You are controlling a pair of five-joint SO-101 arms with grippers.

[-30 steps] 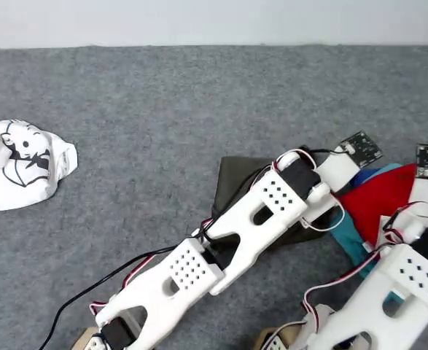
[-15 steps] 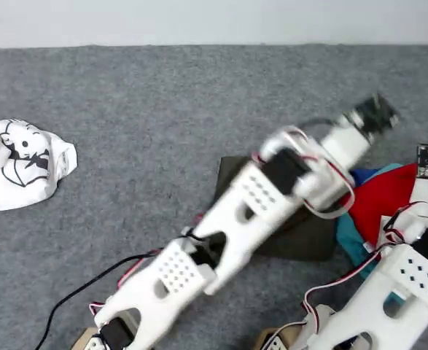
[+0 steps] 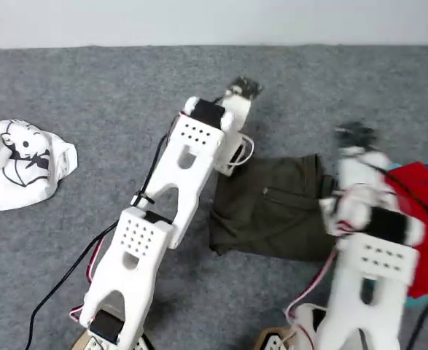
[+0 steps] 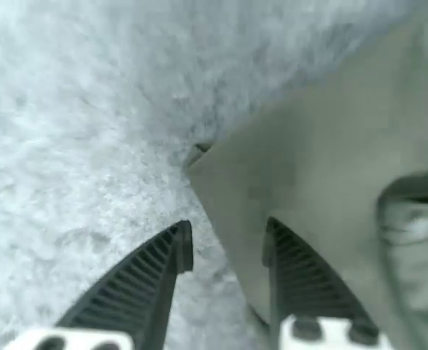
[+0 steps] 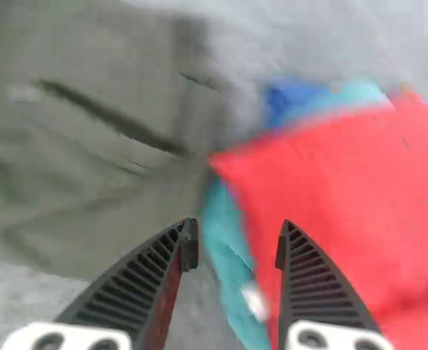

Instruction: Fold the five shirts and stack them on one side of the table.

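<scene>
**Left arm** (image 3: 177, 168): stretched diagonally from the near edge toward the middle of the tabletop (image 3: 126, 80), with its wrist above the far left corner of the olive shirt (image 3: 272, 208).
**Left claw** (image 4: 228, 226): fingers apart and holding nothing. It points down at that corner, with one finger over the grey surface and the other over the cloth.

**Right arm** (image 3: 367, 248): rises from the near edge on the right. Its wrist is above the seam where the olive shirt meets the coloured pile.
**Right claw** (image 5: 237, 226): fingers apart and empty, poised over the teal shirt (image 5: 228, 255).

**Olive shirt:** a rough rectangle lying flat with creases, right of centre between the two arms.
**Red shirt** (image 3: 418, 211): at the right edge, lying on top of the teal shirt. The right arm partly covers it.
**Blue cloth** (image 5: 290, 102): a small patch showing beyond the red shirt.
**White shirt** (image 3: 20, 164): crumpled, with a dark printed drawing, at the far left edge and well apart from everything else.
</scene>
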